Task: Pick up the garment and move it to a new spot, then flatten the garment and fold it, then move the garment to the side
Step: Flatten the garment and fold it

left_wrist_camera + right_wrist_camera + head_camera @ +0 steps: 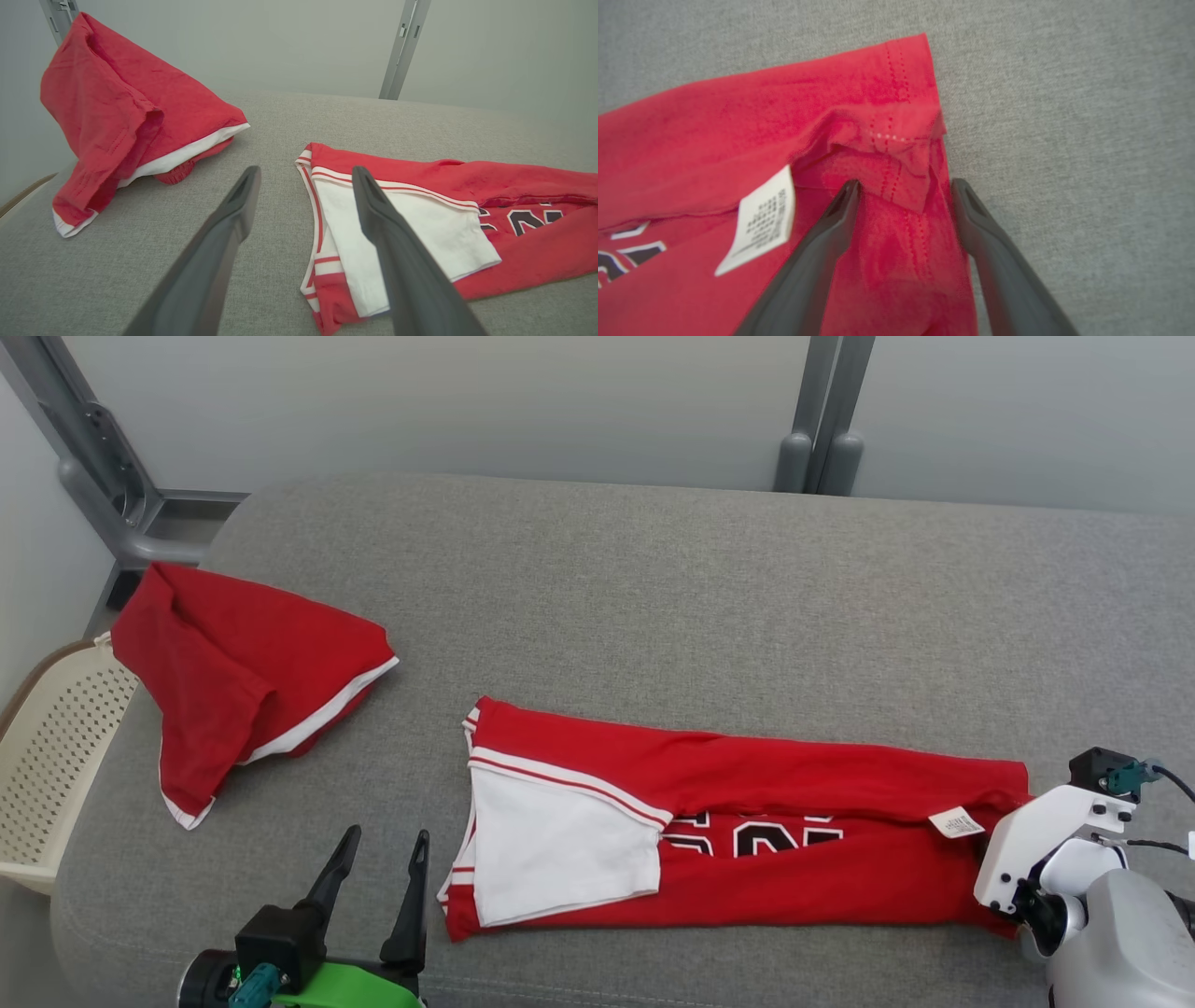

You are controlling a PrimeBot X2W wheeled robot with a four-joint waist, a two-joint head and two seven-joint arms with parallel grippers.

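your left end effector [387, 833] stood apart beside the lettered red shirt [794, 887], your right end effector [906, 184] spread open over its hem

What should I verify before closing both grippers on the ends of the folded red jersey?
1. Left gripper open: ok.
2. Right gripper open: ok.
3. Right gripper astride the jersey at its hem corner: ok, one finger over the cloth, the other at its edge.
4. Hem lying flat: not ok, the corner is bunched and turned over.
5. Left gripper lined up on the white sleeve end: not ok, both fingers are over bare grey cushion.
6. Second red garment apart from the jersey: ok.
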